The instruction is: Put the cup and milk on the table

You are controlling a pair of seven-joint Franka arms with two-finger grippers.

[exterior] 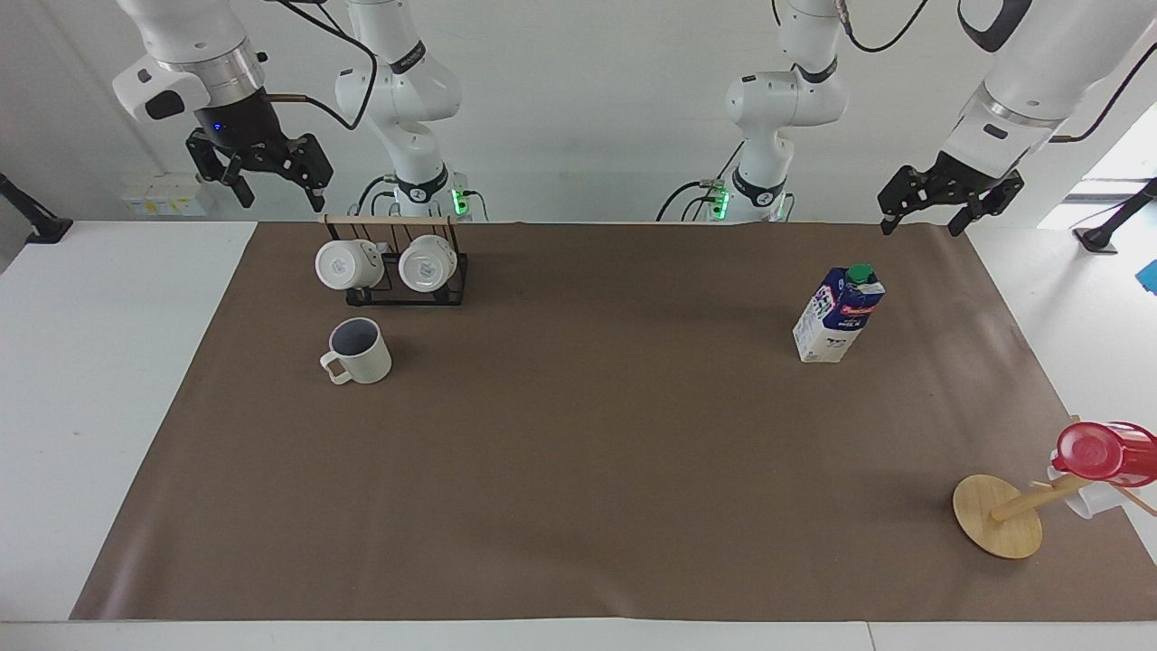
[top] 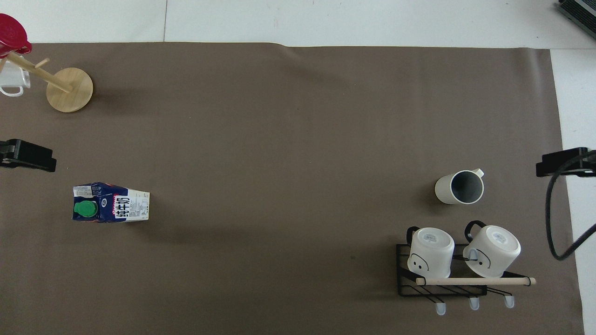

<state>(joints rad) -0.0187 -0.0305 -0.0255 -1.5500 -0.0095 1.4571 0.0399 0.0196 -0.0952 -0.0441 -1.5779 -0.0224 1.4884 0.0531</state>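
1. The cup (exterior: 359,351) stands upright on the table's (exterior: 578,470) brown mat, toward the right arm's end, just farther from the robots than the mug rack (exterior: 394,267).
2. The milk (exterior: 838,314) stands upright on the mat toward the left arm's end.
3. The right gripper (exterior: 262,172) hangs raised near the rack, fingers apart, empty.
4. The left gripper (exterior: 945,194) hangs raised over the mat's corner, fingers apart, empty.

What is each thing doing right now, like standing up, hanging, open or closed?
Cup: upright on the mat, empty.
Milk: upright, green cap on.
Two white mugs: upside down on the black rack.
Red cup: hanging on the wooden stand.
Left gripper: open, holding nothing.
Right gripper: open, holding nothing.
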